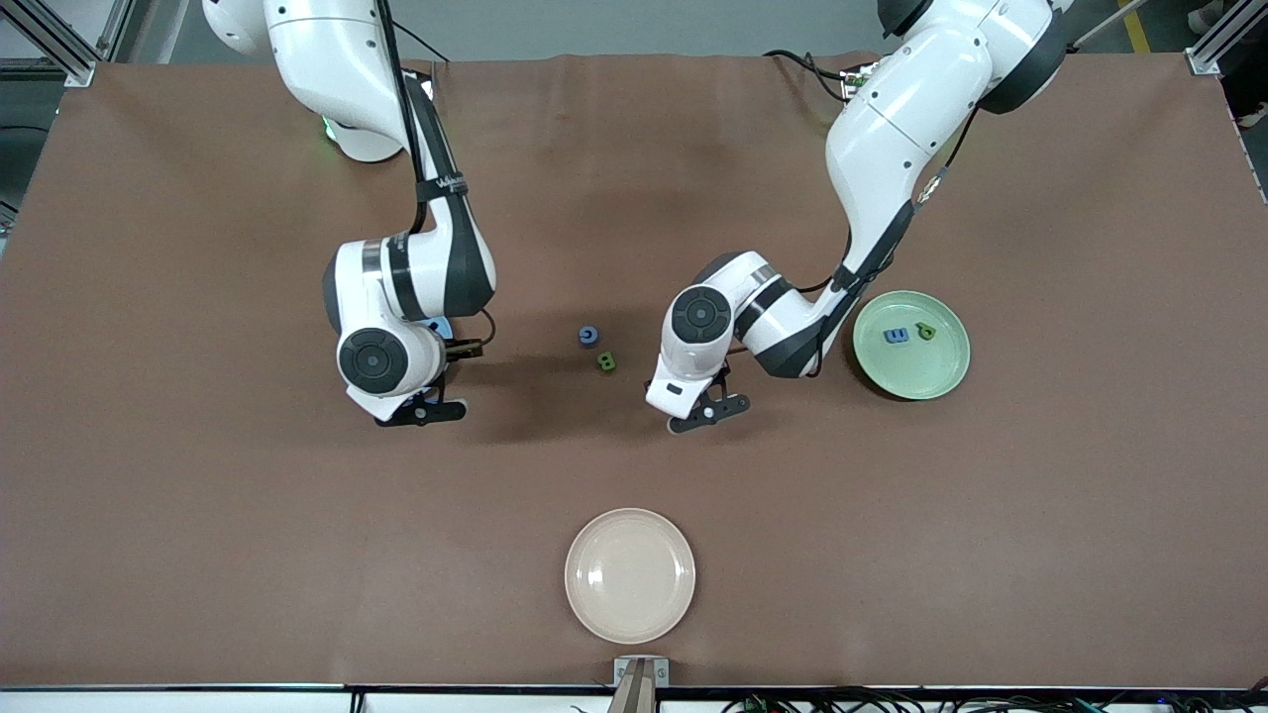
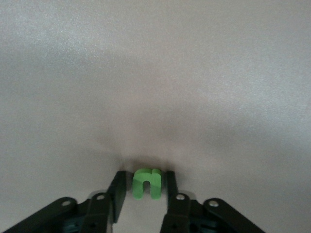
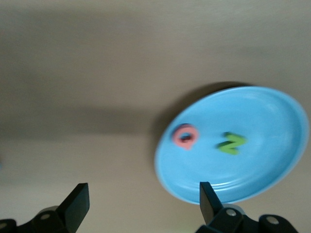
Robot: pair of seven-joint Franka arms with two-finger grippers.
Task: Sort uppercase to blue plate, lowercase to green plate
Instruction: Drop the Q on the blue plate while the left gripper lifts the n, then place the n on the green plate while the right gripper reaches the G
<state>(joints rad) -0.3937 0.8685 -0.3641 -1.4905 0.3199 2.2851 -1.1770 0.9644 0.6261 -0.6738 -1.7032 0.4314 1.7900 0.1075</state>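
Progress check: my left gripper (image 2: 144, 187) is down at the table mid-way between the plates, with its fingers closing around the green n (image 2: 146, 183), so that one's almost grabbed and bound for the green plate (image 1: 946, 381). That plate sits toward my left arm's end and already has the blue m (image 1: 897, 336) and the green p (image 1: 926, 331) in it. My right gripper (image 3: 141, 206) hangs spread wide with nothing in it, beside the blue plate (image 3: 272, 179), which holds the red Q (image 3: 185, 136) and the green N (image 3: 231, 143). Left to do, I reckon: the blue G (image 1: 588, 336) and green B (image 1: 605, 362) lying on the table between my arms. I can't spot the x anywhere.
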